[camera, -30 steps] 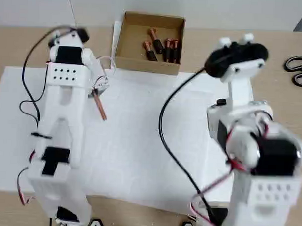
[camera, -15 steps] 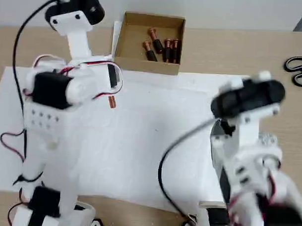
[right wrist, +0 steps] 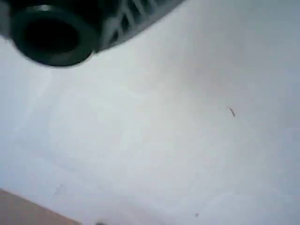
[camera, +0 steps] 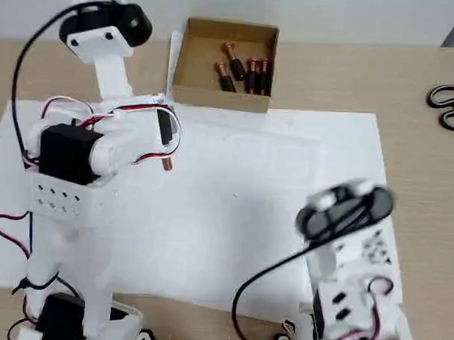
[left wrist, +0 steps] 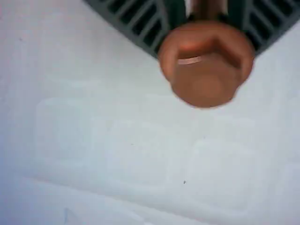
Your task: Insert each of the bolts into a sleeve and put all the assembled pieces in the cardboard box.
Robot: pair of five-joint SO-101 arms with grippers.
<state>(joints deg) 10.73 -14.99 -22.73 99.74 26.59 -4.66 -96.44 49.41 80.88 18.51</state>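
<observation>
Left pincer [left wrist: 206, 11] is pinching a copper-coloured bolt [left wrist: 206, 70] and holds it above the white sheet [camera: 271, 186], between the arm and the cardboard box [camera: 222, 100]. From above, the bolt shows as a short stub poking out below the wrist. The right pincer [right wrist: 79, 11] is closed around a black sleeve [right wrist: 50, 35], whose open bore faces that wrist's camera, over the sheet near its front edge.

Several assembled pieces [camera: 245, 70] already lie in the box, so this reads as the joining step for one more pair. Each part is gripped, but the two are well apart. The next move probably calls for bringing the arms together over the sheet, lining the bolt's shank up with the sleeve's bore, then sliding it in. Only after that does the box come into play.

Much is hard to read. The bolt's broad round end hides its shank, so which end is free cannot be settled. The right arm [camera: 345, 211] blocks what lies beneath it from above, so the sleeve's tilt is unclear. The pieces in the box overlap, making an exact count uncertain.
</observation>
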